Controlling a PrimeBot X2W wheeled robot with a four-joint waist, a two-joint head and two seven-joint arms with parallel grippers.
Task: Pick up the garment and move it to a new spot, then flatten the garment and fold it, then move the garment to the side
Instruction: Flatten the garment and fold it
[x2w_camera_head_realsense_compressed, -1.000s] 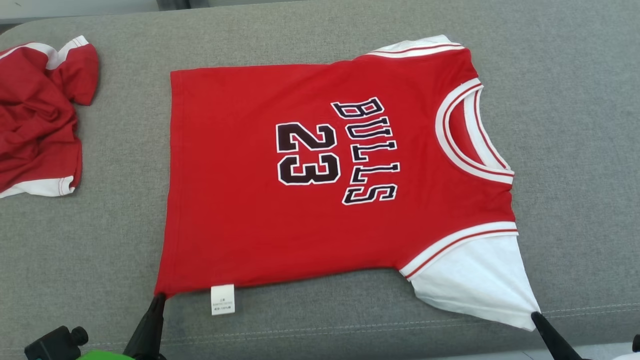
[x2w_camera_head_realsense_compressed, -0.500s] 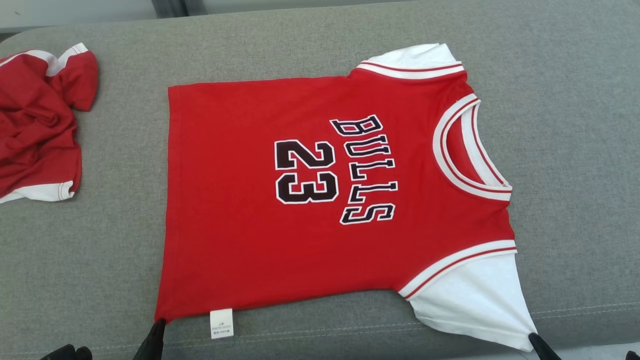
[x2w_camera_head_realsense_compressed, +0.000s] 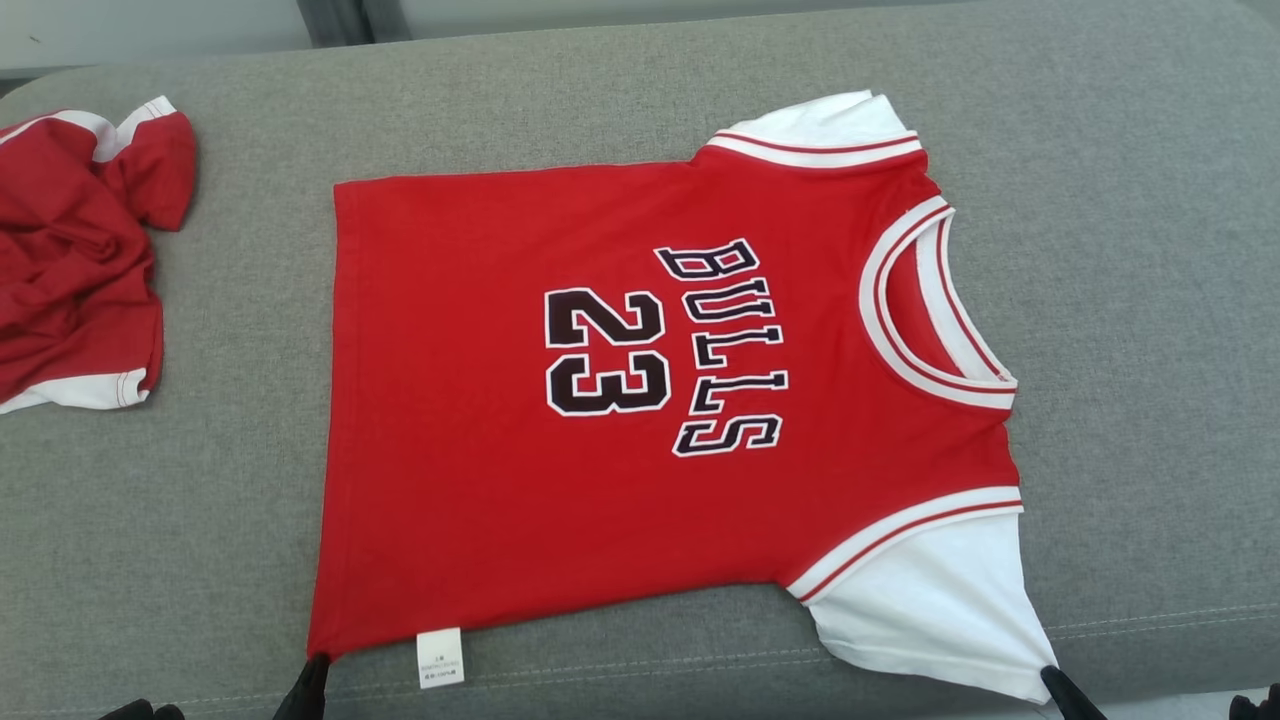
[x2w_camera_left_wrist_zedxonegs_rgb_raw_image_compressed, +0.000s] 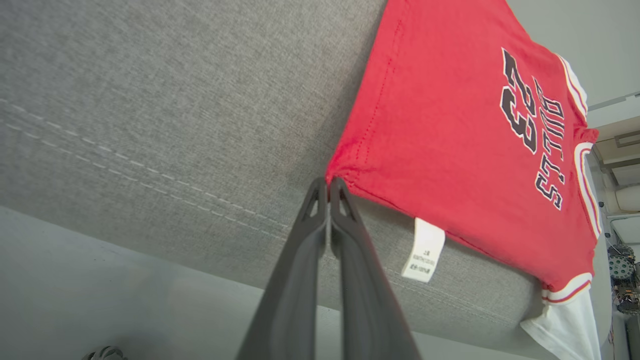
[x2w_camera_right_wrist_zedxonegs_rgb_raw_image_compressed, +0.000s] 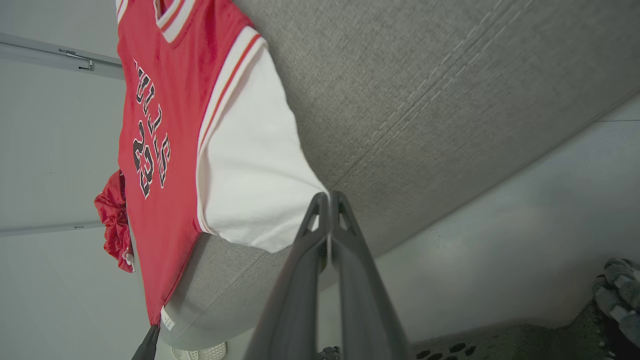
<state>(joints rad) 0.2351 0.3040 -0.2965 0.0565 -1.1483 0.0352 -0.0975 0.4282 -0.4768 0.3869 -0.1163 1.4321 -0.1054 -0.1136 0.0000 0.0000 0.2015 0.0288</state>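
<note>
The garment is a red "BULLS 23" shirt with white sleeves, lying flat on the grey cushion, neck to the right. My left gripper is shut on the hem's near-left corner, beside the white care label. My right gripper is shut on the tip of the near white sleeve. In both wrist views the two dark fingers press together with cloth pinched at their tips. The shirt's near edge lies close to the cushion's front seam.
A second red and white garment lies crumpled at the cushion's far left. The cushion's front edge drops to a pale floor just behind my grippers. Bare grey cushion lies right of the shirt's neck.
The whole head picture has slid down, so the camera has moved. Both grippers still hold the same corners, and the shirt's far sleeve now shows more fully.
</note>
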